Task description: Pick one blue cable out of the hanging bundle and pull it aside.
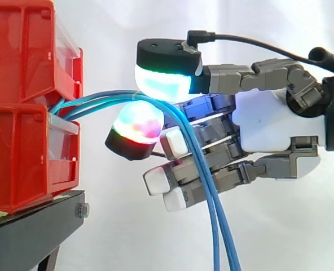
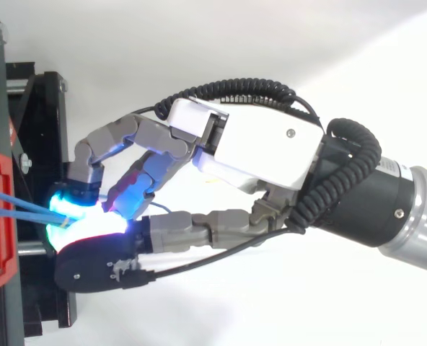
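A bundle of thin blue cables (image 1: 214, 226) comes out between the stacked red bins, arches right and hangs down in front of my fingers. My hand (image 1: 268, 124) reaches in from the right. At the top of the arch its thumb, glowing green-cyan, sits above the cables and a finger, glowing red-magenta, curls up from below. The two pads close on the cable between them. The other fingers stay half curled behind the hanging strands. In the top view, the blue cables (image 2: 19, 204) run from the bin edge into the glowing pads of my hand (image 2: 264, 151).
Two red bins, upper (image 1: 20, 51) and lower (image 1: 20, 164), stand stacked on a black stand (image 1: 31, 226) at the left, close to my fingertips. The red bin edge (image 2: 1, 277) and black stand (image 2: 40, 108) show at the left of the top view. A white curtain lies behind.
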You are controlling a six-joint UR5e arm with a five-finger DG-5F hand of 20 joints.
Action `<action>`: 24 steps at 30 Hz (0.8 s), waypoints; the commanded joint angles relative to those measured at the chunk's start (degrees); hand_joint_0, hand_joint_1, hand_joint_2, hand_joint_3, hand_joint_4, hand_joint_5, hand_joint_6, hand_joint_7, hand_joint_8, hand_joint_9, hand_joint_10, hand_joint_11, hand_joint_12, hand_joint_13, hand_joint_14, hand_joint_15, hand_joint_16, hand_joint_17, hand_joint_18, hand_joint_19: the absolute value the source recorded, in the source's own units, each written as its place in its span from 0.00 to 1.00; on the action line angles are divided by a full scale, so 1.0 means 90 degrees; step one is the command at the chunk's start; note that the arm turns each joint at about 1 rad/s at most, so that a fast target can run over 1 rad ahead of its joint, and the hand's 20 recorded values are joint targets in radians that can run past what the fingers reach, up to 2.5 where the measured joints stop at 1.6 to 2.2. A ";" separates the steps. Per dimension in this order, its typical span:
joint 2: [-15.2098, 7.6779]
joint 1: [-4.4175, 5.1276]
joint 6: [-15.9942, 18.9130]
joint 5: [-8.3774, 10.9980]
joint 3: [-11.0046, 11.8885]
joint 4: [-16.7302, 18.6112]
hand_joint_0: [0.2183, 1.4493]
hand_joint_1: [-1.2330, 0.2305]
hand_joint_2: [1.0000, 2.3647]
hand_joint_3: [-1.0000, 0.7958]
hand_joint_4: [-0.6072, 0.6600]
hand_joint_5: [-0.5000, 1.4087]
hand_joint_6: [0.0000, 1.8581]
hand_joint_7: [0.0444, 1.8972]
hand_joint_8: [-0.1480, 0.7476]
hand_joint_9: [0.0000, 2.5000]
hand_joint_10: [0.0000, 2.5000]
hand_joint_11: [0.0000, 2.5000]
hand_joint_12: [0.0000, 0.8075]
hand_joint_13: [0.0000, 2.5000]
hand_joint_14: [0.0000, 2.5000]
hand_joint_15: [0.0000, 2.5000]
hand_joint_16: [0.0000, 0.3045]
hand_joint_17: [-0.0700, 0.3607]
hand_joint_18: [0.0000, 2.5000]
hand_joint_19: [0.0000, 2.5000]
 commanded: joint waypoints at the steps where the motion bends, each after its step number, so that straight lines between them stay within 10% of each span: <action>1: 0.0004 -0.0004 0.0000 0.0000 -0.0004 0.0000 0.41 0.26 0.02 0.54 0.36 0.19 0.52 0.59 0.49 0.46 0.01 0.29 0.39 0.38 0.01 0.22 0.16 0.41 0.29 0.20; 13: 0.0004 -0.0004 -0.0010 0.0000 -0.0004 -0.0010 0.52 0.23 0.00 0.30 0.23 0.19 0.53 0.61 0.40 0.47 0.01 0.30 0.33 0.38 0.01 0.22 0.13 0.37 0.27 0.19; 24: 0.0004 -0.0004 -0.0020 0.0000 0.0006 0.0000 0.36 0.27 0.00 0.28 0.40 0.21 0.51 0.48 0.44 0.49 0.01 0.30 0.35 0.39 0.01 0.22 0.13 0.37 0.30 0.17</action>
